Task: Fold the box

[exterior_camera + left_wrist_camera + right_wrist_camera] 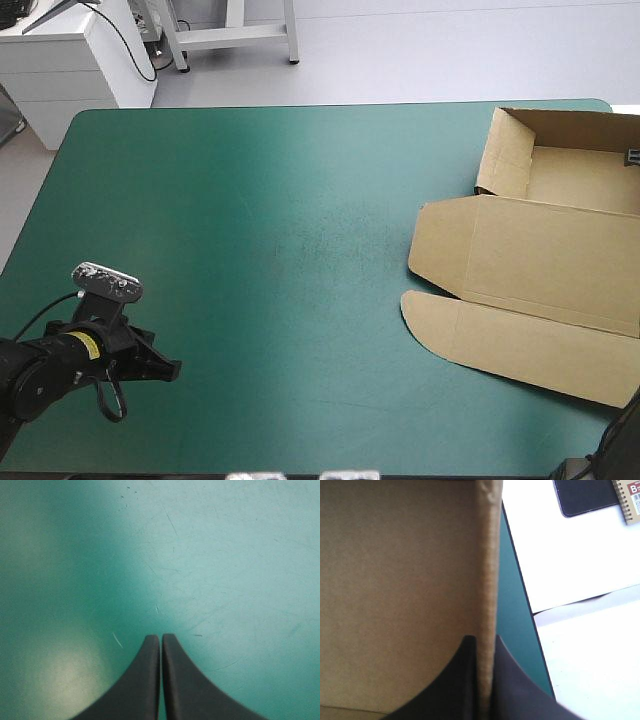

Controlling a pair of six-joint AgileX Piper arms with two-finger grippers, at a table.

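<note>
Teal-green cover (250, 250), left fingers (140, 685) pressed together, wrist view alone shows right fingers (462, 690) pinching box (395, 580)

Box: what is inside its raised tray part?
Only bare brown board shows inside the box. The right gripper is shut on one wall; the tray's right end lies outside the high view.
</note>
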